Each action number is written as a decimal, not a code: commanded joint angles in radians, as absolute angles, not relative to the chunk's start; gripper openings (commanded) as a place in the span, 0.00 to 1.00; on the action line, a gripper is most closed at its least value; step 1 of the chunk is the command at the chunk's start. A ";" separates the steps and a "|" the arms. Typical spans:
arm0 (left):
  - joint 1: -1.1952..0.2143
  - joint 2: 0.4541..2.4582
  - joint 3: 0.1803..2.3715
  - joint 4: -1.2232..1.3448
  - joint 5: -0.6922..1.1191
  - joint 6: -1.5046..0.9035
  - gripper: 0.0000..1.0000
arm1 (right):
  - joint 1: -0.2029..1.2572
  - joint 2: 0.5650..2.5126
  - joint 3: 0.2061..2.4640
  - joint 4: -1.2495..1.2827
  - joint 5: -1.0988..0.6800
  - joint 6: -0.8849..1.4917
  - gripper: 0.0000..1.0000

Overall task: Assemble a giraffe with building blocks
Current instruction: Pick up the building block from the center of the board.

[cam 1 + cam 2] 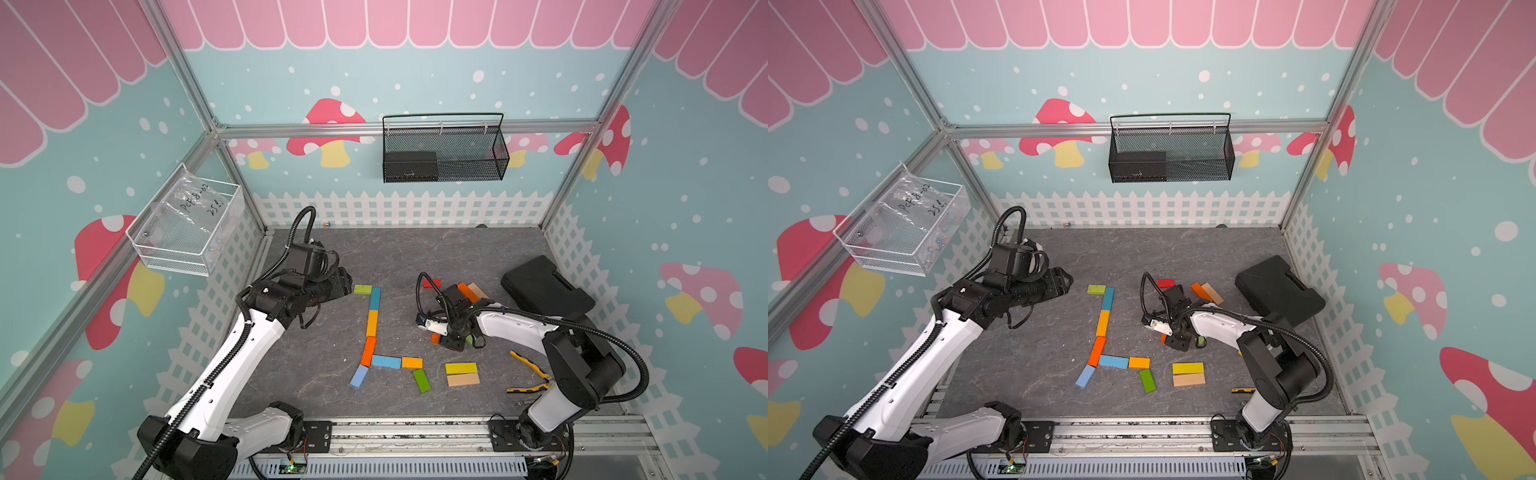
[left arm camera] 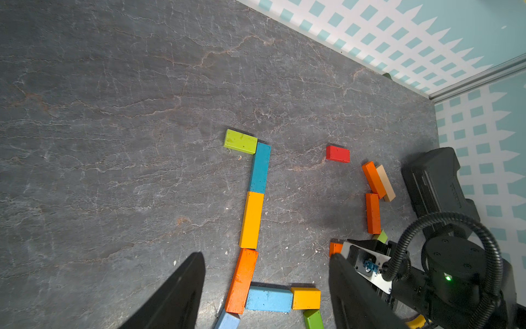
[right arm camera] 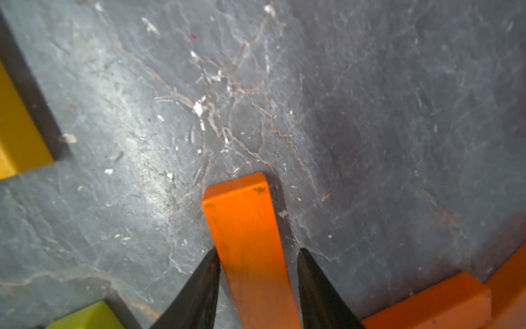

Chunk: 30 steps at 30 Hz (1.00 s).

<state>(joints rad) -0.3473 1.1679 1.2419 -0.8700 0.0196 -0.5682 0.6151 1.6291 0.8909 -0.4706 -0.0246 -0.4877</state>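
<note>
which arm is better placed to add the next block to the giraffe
right. the right gripper straddles an orange block lying on the table, a finger on each side. the left gripper is open and empty, across the laid-out figure from the loose blocks.

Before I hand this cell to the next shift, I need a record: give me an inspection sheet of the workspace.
Surface: grey mat, white flecks.
Job's things: building blocks lie flat in a partial figure; red block loose.
Clutter: black case, pliers on the mat.
Grippers: left gripper open, empty; right gripper straddles an orange block, clamp unclear.
Cables: conduit loops at the right wrist; no snag seen.
Surroundings: mesh basket, wire tray on walls.
</note>
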 commanded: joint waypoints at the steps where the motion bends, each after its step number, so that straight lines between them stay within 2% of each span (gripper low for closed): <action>1: -0.343 1.169 1.244 -0.859 0.012 -0.557 0.72 | 0.614 1.642 0.876 -0.479 -0.057 -0.482 0.30; 3: -0.343 1.170 1.244 -0.859 0.017 -0.557 0.72 | 0.614 1.626 0.877 -0.477 -0.064 -0.464 0.21; 4: -0.344 1.170 1.244 -0.858 0.027 -0.557 0.72 | 0.614 1.610 0.881 -0.477 -0.074 -0.448 0.20; 8: -0.365 1.180 1.238 -0.851 0.091 -0.537 0.72 | 0.614 1.515 0.924 -0.460 -0.072 -0.337 0.20; 11: -0.434 1.183 1.230 -0.849 0.102 -0.512 0.72 | 0.609 1.472 0.982 -0.462 -0.020 -0.190 0.19; 15: -0.524 1.179 1.182 -0.816 0.148 -0.518 0.74 | 0.603 1.492 1.065 -0.534 0.012 -0.016 0.17; 19: -0.544 1.141 1.078 -0.730 0.239 -0.566 0.74 | 0.601 1.537 1.120 -0.625 0.070 0.152 0.10; 25: -0.553 1.116 0.963 -0.624 0.326 -0.641 0.74 | 0.601 1.537 1.096 -0.621 0.111 0.391 0.12; 30: -0.556 1.131 0.948 -0.601 0.322 -0.649 0.74 | 0.600 1.562 1.040 -0.581 0.152 0.459 0.12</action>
